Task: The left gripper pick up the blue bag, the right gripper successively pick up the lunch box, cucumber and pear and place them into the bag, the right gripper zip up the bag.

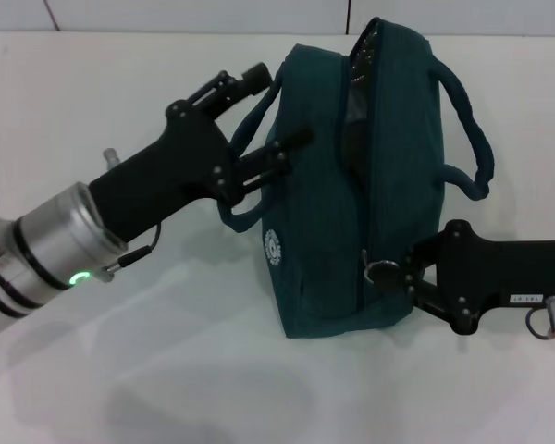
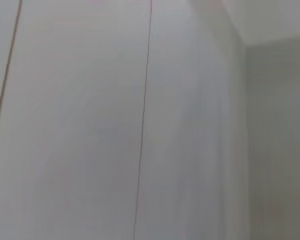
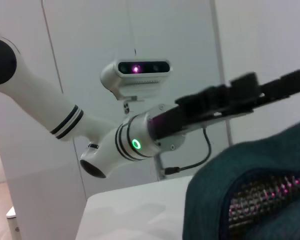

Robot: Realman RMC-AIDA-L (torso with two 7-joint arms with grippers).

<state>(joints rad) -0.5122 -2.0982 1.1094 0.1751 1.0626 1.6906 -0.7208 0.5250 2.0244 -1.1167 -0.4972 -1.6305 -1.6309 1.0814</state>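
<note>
The left gripper (image 1: 276,159) is opening beside the bag (image 1: 351,185) handle; the right gripper (image 1: 398,273) grasps the zipper pull (image 1: 381,268) at the bag's 5 o'clock; the zip runs toward 12.

Centre: the dark teal fabric bag with two looped handles (image 1: 351,185) stands upright on the white table (image 1: 120,370) and blocks the middle.
Left side of bag: the left gripper, a black angular claw on a silver wrist (image 1: 259,162), fills this flank, its fingers at the near handle loop.
Right side, low: the right gripper, an all-black jointed claw (image 1: 393,273), sits against the bag's lower end by the metal zip pull (image 1: 381,269).
Top of bag: the zip line (image 1: 363,55) is unobstructed from above.
Free room: bare table lies in front of the bag and to its left.
</note>
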